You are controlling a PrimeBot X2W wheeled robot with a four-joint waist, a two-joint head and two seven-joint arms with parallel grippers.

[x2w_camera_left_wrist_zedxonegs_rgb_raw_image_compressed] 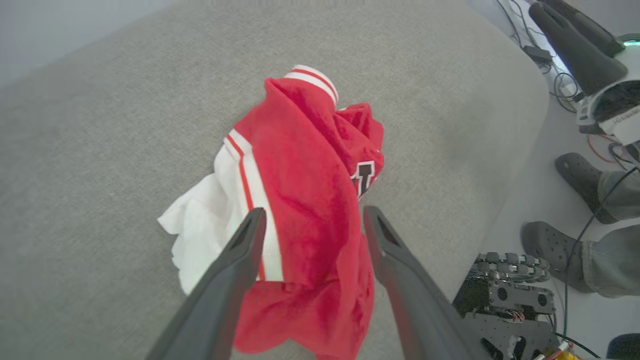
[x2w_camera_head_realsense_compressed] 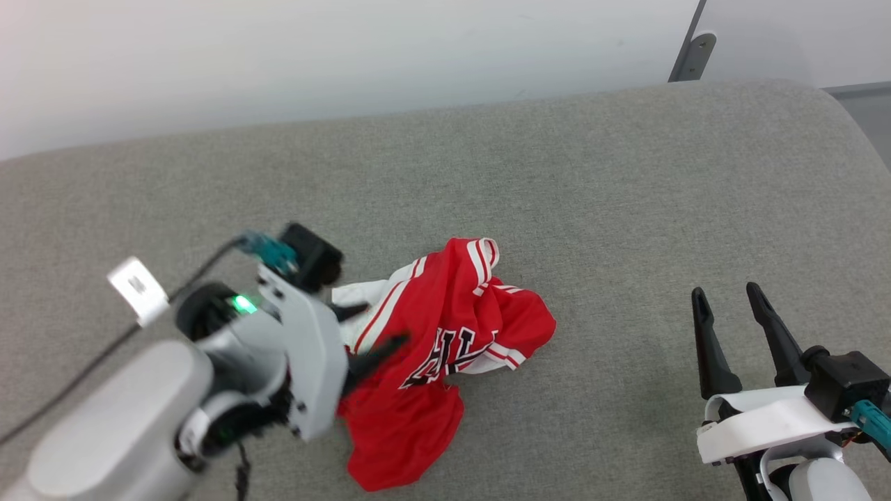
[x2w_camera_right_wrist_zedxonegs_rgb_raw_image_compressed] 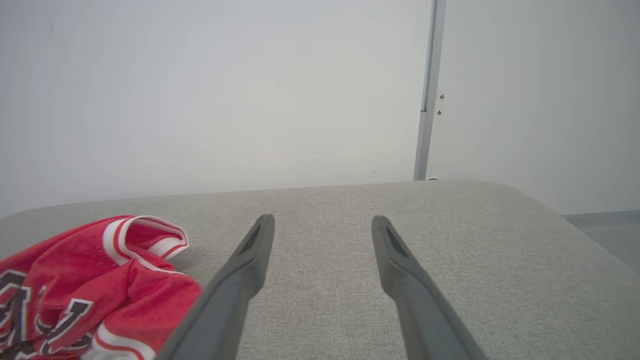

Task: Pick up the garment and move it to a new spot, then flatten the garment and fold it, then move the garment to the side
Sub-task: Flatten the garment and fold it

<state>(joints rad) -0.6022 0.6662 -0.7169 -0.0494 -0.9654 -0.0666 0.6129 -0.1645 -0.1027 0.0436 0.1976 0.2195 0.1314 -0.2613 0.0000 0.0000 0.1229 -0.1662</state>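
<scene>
**Garment down in a heap; flattening looks like my next job**

Head view: the garment lies crumpled on the grey padded surface, left of the middle and toward the near edge. Its black lettering is half buried in folds and a white sleeve pokes out on its left side. My left tool sits at that left flank with its fingers spread, gripping nothing. My right tool stands well apart at the near right, wide and empty, fingers pointing toward the far side.

Left wrist view: the left tool straddles the red bulk of the garment. The cloth lies below the gap and is not pinched. The white sleeve spills to one side and the striped trim sits at the far end.

Right wrist view: the right tool is wide over bare surface. The garment is at the left, near but apart from it.

I judge the relocating step is over and the flattening is in hand. Next I need each tool on its own edge, a striped hem or a sleeve. Each should pinch one layer, and then I draw the two apart. The right tool must travel left first. In a heap this bunched, I could easily catch several layers at once.
</scene>
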